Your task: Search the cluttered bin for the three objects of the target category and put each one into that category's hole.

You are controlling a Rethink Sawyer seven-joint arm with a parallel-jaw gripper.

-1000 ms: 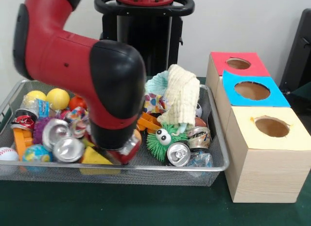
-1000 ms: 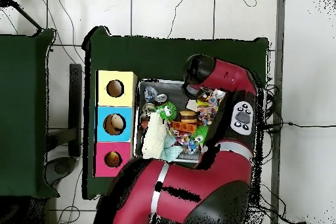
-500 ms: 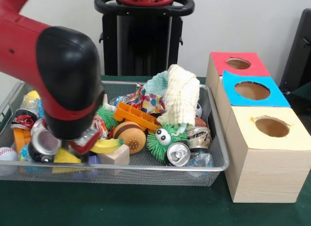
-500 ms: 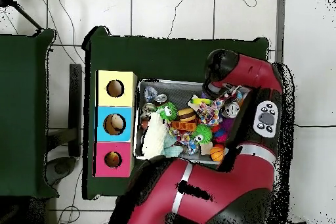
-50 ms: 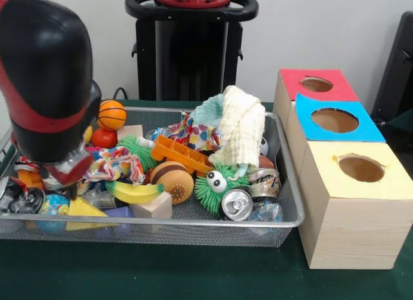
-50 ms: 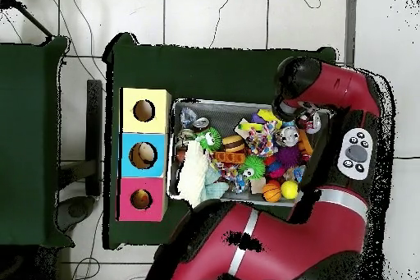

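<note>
The wire mesh bin (image 5: 193,220) is packed with toys, cans and cloths. My arm's black wrist (image 5: 48,87) hangs over the bin's left end, and the gripper (image 5: 64,172) beneath it is above crushed cans (image 5: 14,195) and a patterned cloth (image 5: 116,163). Out in the open lie a banana (image 5: 134,191), a burger (image 5: 173,179), a basketball (image 5: 111,114), a green spiky toy (image 5: 215,187), a soda can (image 5: 236,204) and a cream cloth (image 5: 242,129). In the overhead view the wrist (image 6: 295,88) covers the bin's upper right corner.
Three wooden boxes stand to the right of the bin, each with a round hole: red (image 5: 316,84), blue (image 5: 334,120), yellow (image 5: 361,168). An orange toy crate (image 5: 181,153) and a wooden block (image 5: 151,206) sit mid-bin. The robot's pedestal (image 5: 190,48) rises behind the bin.
The arm has swept from the bin's middle to its left end in the front view. The burger, banana and basketball came into sight, and the cans and balls at the left got pushed about.
</note>
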